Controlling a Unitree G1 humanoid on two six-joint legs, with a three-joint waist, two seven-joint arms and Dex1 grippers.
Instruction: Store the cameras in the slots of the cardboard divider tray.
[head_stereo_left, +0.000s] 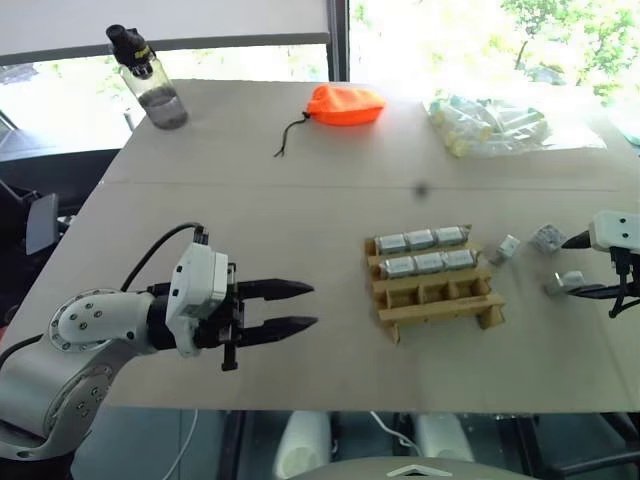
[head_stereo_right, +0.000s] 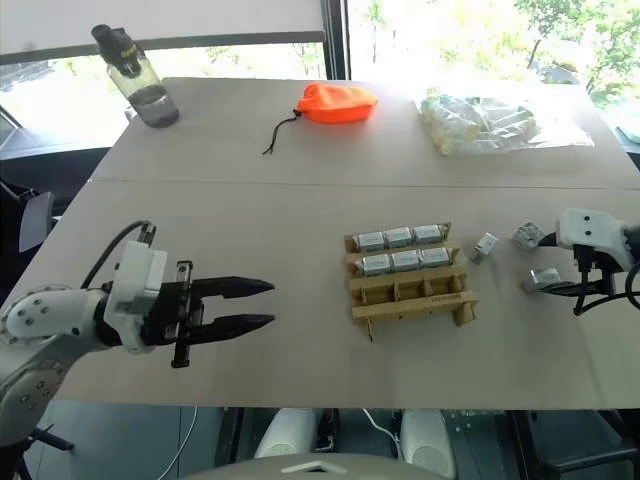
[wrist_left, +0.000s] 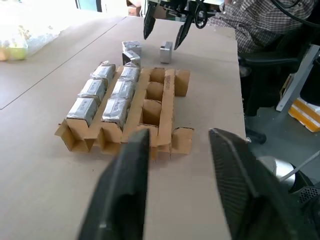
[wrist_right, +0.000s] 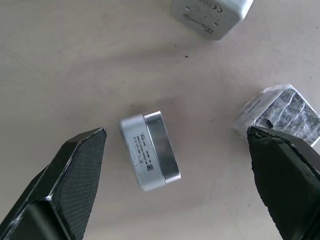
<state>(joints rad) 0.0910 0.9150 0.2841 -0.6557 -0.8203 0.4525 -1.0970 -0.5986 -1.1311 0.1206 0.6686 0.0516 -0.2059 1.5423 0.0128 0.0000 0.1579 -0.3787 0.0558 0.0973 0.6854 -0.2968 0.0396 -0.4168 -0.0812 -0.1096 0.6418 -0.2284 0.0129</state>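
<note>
The cardboard tray (head_stereo_left: 435, 283) sits mid-table, its two far rows filled with cameras and its near row empty. Three loose cameras lie just right of it. The nearest loose camera (wrist_right: 149, 150) is framed between the wide-spread, empty fingers of the right gripper (head_stereo_left: 578, 265), its long axis slanted across the gap. The left gripper (head_stereo_left: 295, 307), parted and empty, is held well left of the tray, so the right arm is judged better placed.
</note>
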